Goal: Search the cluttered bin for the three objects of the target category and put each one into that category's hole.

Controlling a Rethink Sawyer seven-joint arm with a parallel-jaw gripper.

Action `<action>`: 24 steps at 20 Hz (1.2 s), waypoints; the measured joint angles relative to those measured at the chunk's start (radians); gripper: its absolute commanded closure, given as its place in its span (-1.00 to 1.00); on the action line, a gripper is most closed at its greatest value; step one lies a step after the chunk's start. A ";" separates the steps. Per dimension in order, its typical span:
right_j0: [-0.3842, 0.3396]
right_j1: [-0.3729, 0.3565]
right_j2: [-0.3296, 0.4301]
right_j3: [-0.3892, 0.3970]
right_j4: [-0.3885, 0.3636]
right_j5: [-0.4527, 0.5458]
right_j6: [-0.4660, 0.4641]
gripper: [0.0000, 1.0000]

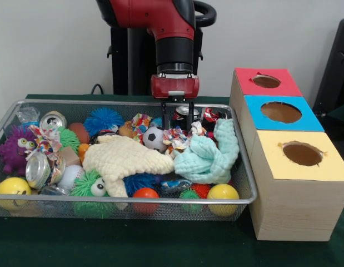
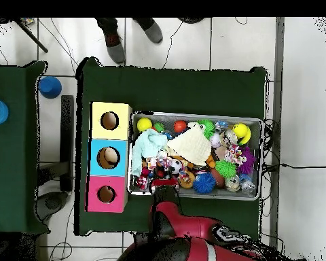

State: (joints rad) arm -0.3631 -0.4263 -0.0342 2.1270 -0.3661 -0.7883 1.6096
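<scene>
My gripper (image 1: 177, 118) hangs low over the back of the wire bin (image 1: 245, 183), near its right end. It is open, its black fingers (image 1: 164, 115) standing in front of a dark drink can (image 1: 183, 110). Another can (image 1: 52, 119) and a crushed can (image 1: 38, 169) lie at the bin's left end. A cream cloth (image 1: 130, 158) covers the middle and a mint cloth (image 1: 208, 153) the right end. In the overhead view the gripper (image 2: 160, 178) is over the bin's (image 2: 196, 115) near-left corner. The wooden box has red (image 1: 266, 81), blue (image 1: 280, 112) and yellow (image 1: 302, 154) holes.
Spiky balls, a soccer ball (image 1: 154, 138), a yellow ball (image 1: 223, 193), an orange ball (image 1: 145, 194) and a purple toy (image 1: 13, 150) crowd the bin. The box (image 2: 109, 156) stands close against the bin's end. A person's feet (image 2: 115, 41) show beyond the table.
</scene>
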 measured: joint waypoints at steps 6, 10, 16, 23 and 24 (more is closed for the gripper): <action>0.000 0.014 -0.006 -0.001 0.000 -0.031 0.000 -1.00; 0.000 0.018 -0.007 -0.002 0.000 -0.053 0.000 -1.00; 0.000 0.018 -0.008 -0.002 0.000 -0.109 0.000 -1.00; 0.000 0.018 -0.008 -0.002 0.000 -0.165 0.000 -1.00; 0.000 0.018 -0.008 -0.002 0.000 -0.169 0.000 -1.00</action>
State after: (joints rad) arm -0.3630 -0.4082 -0.0424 2.1254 -0.3659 -0.9576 1.6096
